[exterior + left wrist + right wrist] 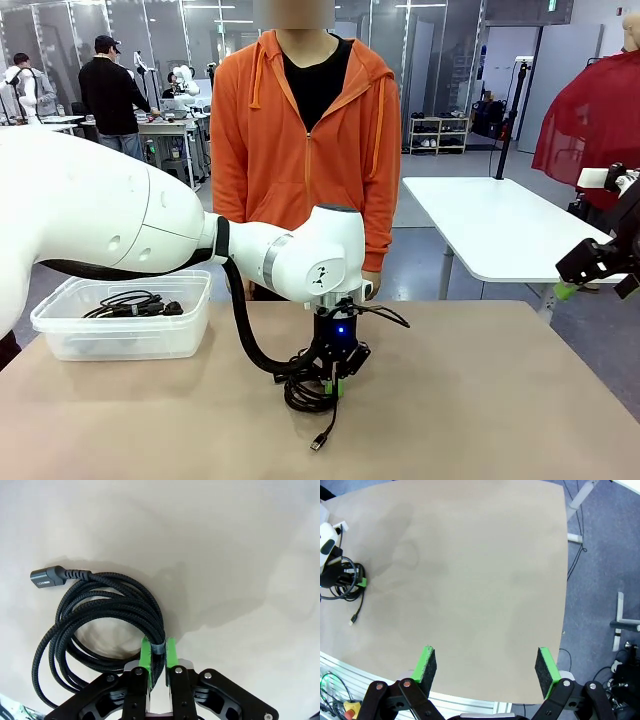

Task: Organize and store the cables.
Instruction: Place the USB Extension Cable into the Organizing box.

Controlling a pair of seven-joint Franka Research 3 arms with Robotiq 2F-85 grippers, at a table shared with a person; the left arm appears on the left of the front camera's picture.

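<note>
While left fingers (334, 382) pinch one cable (303, 392), the bin (60, 335) holds others (133, 304).

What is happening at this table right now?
The left tool is shut on a coiled black cable lying on the table. Other cables already sit in the clear bin at the left. The right tool hangs open off the right edge. A person in orange stands opposite.

Right gripper (486, 665) at 6 o'clock, green pads (426, 661) spread wide over bare table (470, 580). At 9 o'clock, left gripper (355, 582) sits on coiled cable (347, 587), plug end trailing toward 8.
</note>
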